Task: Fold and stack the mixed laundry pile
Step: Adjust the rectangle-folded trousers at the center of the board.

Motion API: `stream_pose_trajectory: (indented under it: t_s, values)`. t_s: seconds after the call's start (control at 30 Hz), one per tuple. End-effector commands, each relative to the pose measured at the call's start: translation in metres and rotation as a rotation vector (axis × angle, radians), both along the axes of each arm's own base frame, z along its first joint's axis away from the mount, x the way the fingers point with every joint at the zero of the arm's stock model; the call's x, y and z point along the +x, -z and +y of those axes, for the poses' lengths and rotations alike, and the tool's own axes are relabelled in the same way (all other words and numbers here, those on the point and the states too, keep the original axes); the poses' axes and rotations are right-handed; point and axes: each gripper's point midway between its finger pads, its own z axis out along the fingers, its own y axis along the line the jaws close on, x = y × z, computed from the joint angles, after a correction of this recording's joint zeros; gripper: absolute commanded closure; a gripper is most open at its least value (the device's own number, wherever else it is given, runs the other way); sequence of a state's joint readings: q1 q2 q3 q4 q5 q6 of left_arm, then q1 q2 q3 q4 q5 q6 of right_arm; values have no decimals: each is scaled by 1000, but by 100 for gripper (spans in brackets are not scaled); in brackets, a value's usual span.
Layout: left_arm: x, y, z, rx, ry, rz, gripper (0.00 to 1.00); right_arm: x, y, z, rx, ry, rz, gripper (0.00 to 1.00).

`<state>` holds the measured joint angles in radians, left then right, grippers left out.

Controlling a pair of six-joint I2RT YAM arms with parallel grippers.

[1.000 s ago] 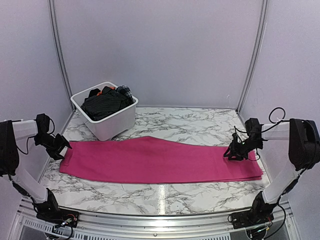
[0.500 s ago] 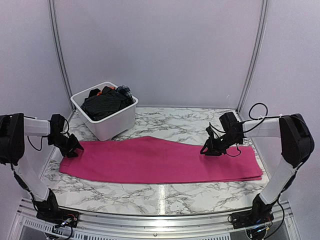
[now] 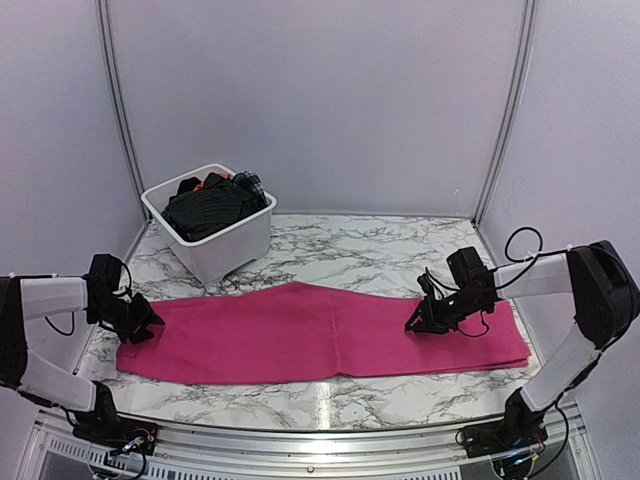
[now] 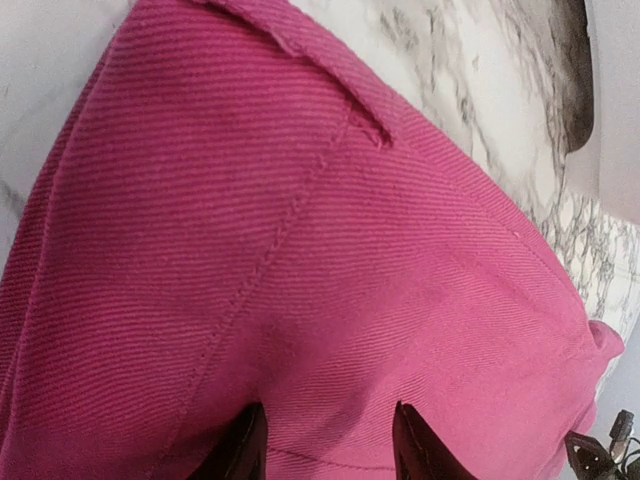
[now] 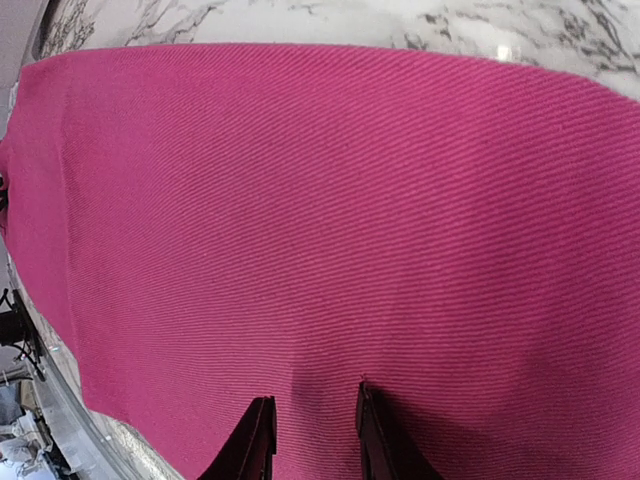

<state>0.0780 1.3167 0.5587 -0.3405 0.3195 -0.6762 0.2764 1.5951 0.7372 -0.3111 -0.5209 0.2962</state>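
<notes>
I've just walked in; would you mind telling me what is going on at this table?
Two robot arms are working on a magenta-pink cloth spread flat along the marble table. The left pincer is down at the cloth's left end and the right pincer is on its right part. Both have their jaws parted, and no fabric is lifted. The dark garments sit in the white tub at the back left.
</notes>
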Motion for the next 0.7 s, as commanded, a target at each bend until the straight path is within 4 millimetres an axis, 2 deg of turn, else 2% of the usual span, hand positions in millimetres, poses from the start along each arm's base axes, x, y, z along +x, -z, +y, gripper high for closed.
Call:
stream_pose_trajectory:
  t_s: [0.0,0.03,0.1,0.17,0.23,0.3,0.43,0.5,0.6,0.67]
  values:
    - [-56,4,-9,-28,2,174,48,-57,22,-20,-102,14,237,70]
    - [-44,-12,-4,-4,-9,124,44,-48,11,-18,-100,12,213,70]
    - [-23,-37,2,25,-32,44,37,-16,-21,-7,-52,6,89,69]
    - [-6,-53,11,56,-52,8,30,19,-58,7,8,-5,-43,66]
    - [4,-51,22,60,-78,35,26,48,-86,21,48,-30,-142,63]
    - [12,-47,31,49,-98,50,24,70,-105,37,84,-67,-203,59]
    - [30,-50,47,60,-102,18,21,104,-136,83,131,-159,-293,56]
    - [33,-48,53,63,-108,25,21,115,-142,111,152,-210,-313,56]
    - [30,-38,57,45,-117,56,21,124,-144,155,174,-286,-321,55]
    - [30,-34,60,48,-112,59,21,123,-136,186,178,-343,-312,55]
